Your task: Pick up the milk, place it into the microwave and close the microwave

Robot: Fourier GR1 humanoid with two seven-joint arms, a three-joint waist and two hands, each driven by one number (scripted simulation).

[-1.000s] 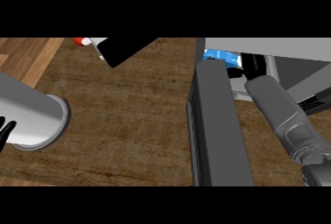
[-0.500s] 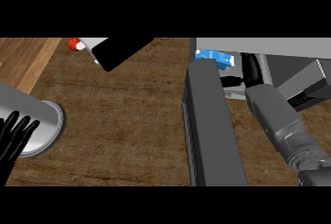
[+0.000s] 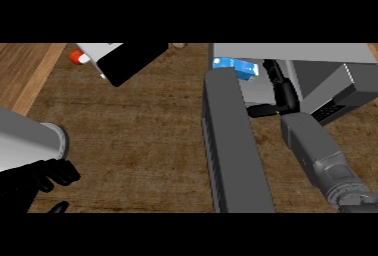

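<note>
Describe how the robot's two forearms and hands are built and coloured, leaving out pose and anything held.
The right forearm is a smooth grey cylinder. The right forearm steps down through a ringed grey segment toward the lower edge. The right hand is black, with slim segmented fingers. The left forearm is out of view, and the left hand is black too.

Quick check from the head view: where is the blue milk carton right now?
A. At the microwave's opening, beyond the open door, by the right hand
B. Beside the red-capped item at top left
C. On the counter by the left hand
A: the blue milk carton sits at the microwave's opening, past the open door, with the right hand reaching beside it.
</note>
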